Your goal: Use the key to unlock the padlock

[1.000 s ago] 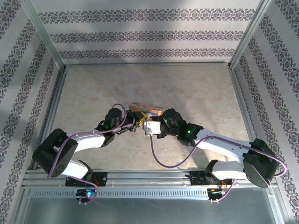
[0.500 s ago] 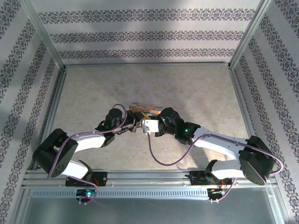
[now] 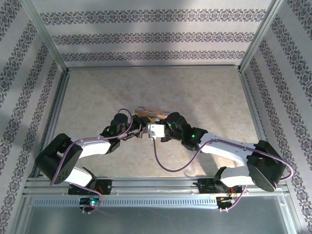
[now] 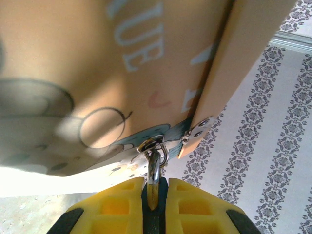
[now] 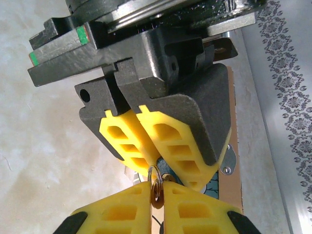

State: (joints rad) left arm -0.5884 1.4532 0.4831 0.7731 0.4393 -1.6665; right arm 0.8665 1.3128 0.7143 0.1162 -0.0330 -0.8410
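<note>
A flat orange and teal block with white lettering is mid-table where both arms meet. My left gripper is shut on the padlock, a slim silvery piece hanging from a metal ring at the block's teal edge. In the right wrist view my right gripper is shut on a separate key ring and a small brownish piece, tip to tip with the left fingers. The block's orange side shows behind them. From above, the left gripper and right gripper nearly touch.
The beige table is boxed in by patterned walls and metal frame posts. A metal rail runs along the near edge by the arm bases. A purple cable loops under the right wrist.
The right arm has reached left toward the left gripper, and its jaws have closed onto the key ring. The left arm and its grip are unchanged.
</note>
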